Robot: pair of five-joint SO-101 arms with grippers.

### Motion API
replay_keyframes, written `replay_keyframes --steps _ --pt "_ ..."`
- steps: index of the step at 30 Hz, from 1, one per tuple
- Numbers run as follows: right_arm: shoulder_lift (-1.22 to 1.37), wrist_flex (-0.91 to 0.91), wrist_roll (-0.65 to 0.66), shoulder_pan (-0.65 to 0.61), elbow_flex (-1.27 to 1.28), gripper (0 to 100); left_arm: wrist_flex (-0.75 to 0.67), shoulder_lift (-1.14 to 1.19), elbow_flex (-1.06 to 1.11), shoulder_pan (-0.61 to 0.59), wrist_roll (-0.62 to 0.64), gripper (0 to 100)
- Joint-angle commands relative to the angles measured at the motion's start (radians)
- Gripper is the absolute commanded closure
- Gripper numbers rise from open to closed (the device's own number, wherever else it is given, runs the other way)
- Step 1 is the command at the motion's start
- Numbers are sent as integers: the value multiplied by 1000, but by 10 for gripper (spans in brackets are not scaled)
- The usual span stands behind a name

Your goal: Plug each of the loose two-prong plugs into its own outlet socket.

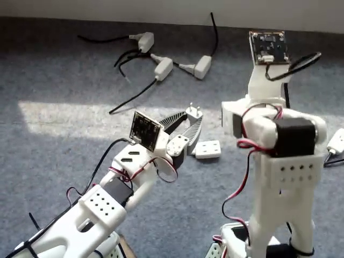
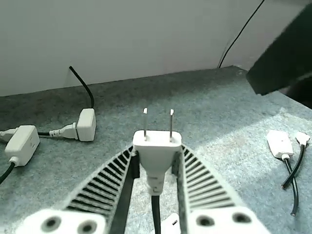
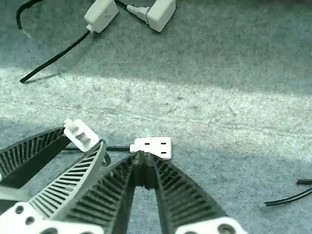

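My left gripper (image 2: 157, 157) is shut on a white two-prong plug (image 2: 157, 146), held above the carpet with its prongs pointing away from the wrist. From above, that plug (image 1: 194, 113) sits at the tips of the left gripper (image 1: 188, 122), just behind a white outlet socket (image 1: 208, 149) lying flat on the carpet. My right gripper (image 3: 144, 163) is shut, its tips high above the carpet, with nothing visibly held. The left gripper (image 3: 84, 139) and its plug (image 3: 78, 132) stand beside the socket.
Several white plug and socket pieces (image 1: 163, 68) with black cables (image 1: 131, 97) lie at the back of the grey carpet. Another white piece (image 1: 337, 141) lies at the right edge. The right arm's tall body (image 1: 279, 156) stands at the right.
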Motion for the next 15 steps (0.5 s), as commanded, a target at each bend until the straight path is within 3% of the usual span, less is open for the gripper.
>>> replay_keyframes --steps 1,15 --pt "-130 12 17 -108 10 991 -69 -10 -7 19 -14 994" --pt "-125 -183 18 -321 254 991 -60 -10 1 122 -129 994"
